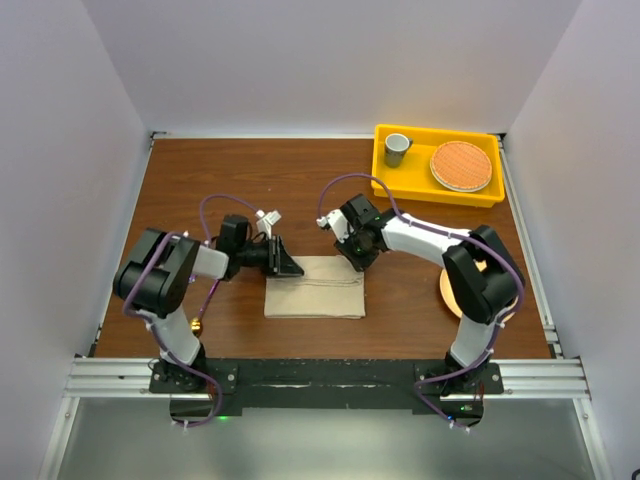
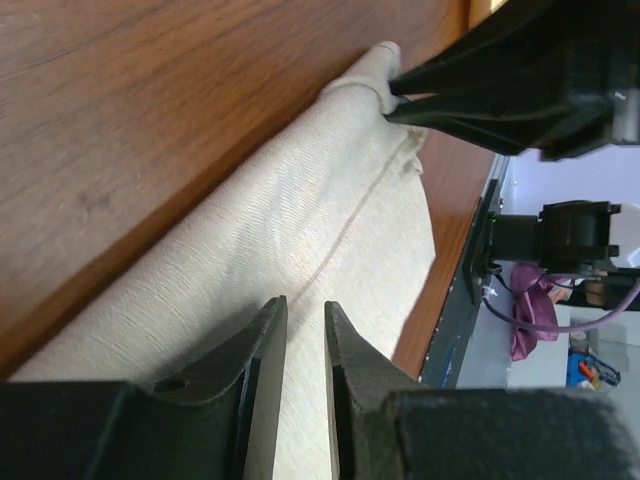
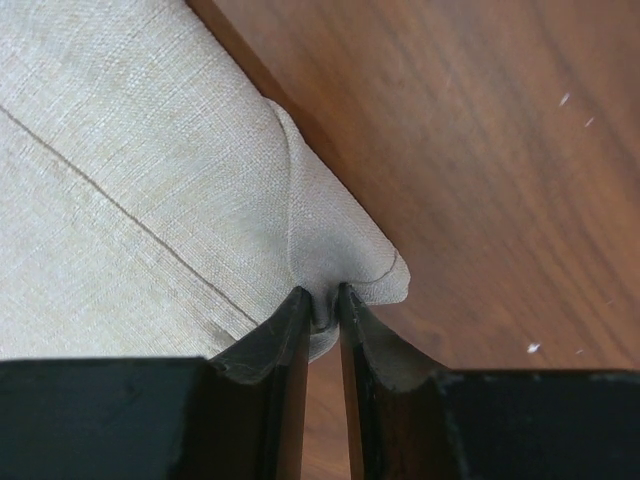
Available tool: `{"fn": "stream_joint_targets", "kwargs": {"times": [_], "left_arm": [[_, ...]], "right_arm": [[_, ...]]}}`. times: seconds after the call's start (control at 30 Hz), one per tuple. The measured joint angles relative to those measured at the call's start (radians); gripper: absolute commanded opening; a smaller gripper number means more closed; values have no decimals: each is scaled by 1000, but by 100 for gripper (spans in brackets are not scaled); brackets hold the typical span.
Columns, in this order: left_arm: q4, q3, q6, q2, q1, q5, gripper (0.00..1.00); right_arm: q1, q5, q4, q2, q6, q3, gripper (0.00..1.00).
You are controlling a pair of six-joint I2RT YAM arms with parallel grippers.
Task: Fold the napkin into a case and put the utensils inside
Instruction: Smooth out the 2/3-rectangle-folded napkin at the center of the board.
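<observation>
The beige napkin lies folded as a flat rectangle on the wooden table, a seam line running along it. My right gripper is at its far right corner, shut on a small pinch of the cloth, which bunches between the tips. My left gripper is at the far left corner; its jaws stand a narrow gap apart over the napkin, with nothing between them. The right gripper also shows in the left wrist view, nipping the corner. A utensil with a purple handle and gold end lies partly under the left arm.
A yellow tray at the back right holds a grey cup and a round orange mat. A peach plate lies partly under the right arm. The utensil's gold end sits by the left arm's base.
</observation>
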State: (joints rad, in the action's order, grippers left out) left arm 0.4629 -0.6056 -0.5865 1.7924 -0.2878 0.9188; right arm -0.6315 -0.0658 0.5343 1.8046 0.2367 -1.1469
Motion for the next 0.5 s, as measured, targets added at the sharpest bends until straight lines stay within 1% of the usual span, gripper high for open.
{"fn": "stream_joint_targets", "kwargs": {"times": [0.1,0.23,0.33,0.5], "left_arm": [[28,21,-64,-79,23,-3,27],[135,20,-167,-137,27,-19,26],[194,18,-227,-117,21,-40,24],[251,-2,-291,-13,-13,-84,21]], "right_arm": [[-1,11,-26,32,25,-38,21],[0,23,-61,62,50,-75,20],[0,23,-68,65,56,-77,19],[1,23,-51,64,55,-90,18]]}}
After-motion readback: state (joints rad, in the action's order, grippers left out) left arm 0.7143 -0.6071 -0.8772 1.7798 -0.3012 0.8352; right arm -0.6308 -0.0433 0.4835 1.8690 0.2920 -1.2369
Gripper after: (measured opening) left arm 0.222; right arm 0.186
